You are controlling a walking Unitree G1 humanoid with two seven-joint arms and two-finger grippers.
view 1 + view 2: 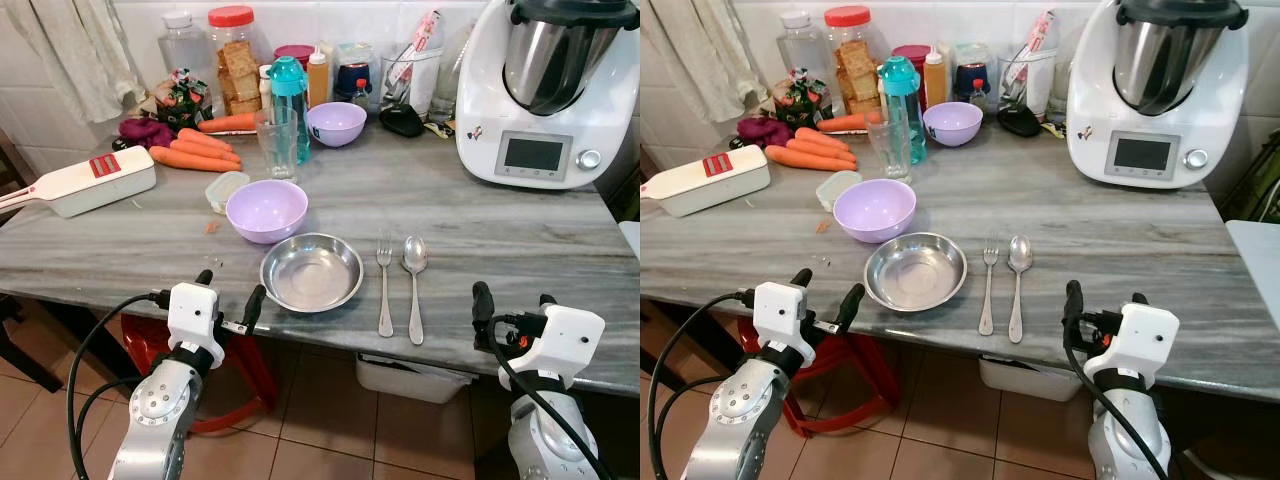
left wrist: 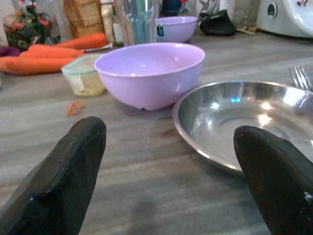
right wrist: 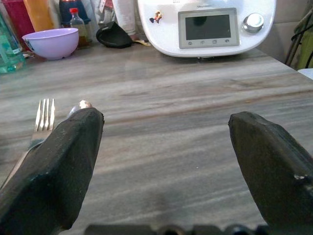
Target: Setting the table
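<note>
Even, soft light covers the scene, bright without harsh shadows. The head views are sharp across the grey surface (image 1: 500, 230), with no motion blur. Small glints sit inside the steel plate (image 1: 311, 272), beyond the left gripper's (image 1: 229, 293) spread jaws, and on the mixer's metal jug (image 1: 548, 55). In both wrist views the black fingers (image 2: 58, 181) up close show clear edges and scuffs, while the surface beyond the jaws is slightly hazy. The floor (image 1: 330, 420) below the jaws is dimmer.
</note>
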